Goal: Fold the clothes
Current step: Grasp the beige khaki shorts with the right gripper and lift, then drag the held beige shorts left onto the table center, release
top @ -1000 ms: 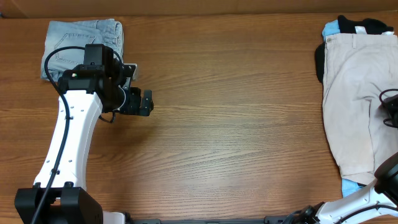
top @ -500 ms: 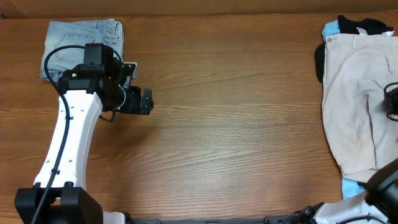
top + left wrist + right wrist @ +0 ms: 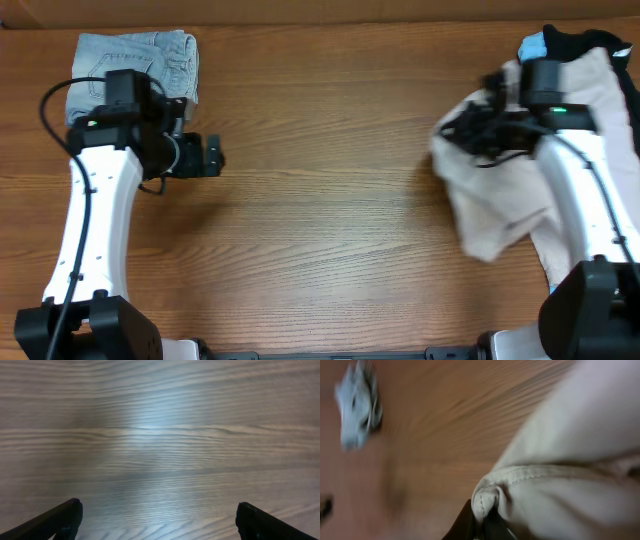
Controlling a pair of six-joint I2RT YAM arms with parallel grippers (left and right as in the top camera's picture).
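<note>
Since a second ago my right arm has been swinging in from the table's (image 3: 330,210) right edge. My right gripper (image 3: 466,130) is now dragging the beige shorts (image 3: 498,205) toward the middle, so a bunched part of them is spreading over bare wood left of where they were lying flat before. My left arm has been drawing back slightly too. My right jaws are pinching tight on a stitched hem of the shorts, and in the wrist view that hem is curling over right at the tips of the gripper (image 3: 479,522), with the rest of the cloth (image 3: 565,450) billowing away beside it. Most of the shorts are trailing below and behind this gripper, back toward the black garment (image 3: 580,42) and the pale-blue garment (image 3: 532,47) lying at the far corner. My left gripper (image 3: 212,156) is standing wide open, gripping nothing, over bare table (image 3: 160,435). The folded denim shorts (image 3: 140,60) are lying just behind it, partly under my arm.
</note>
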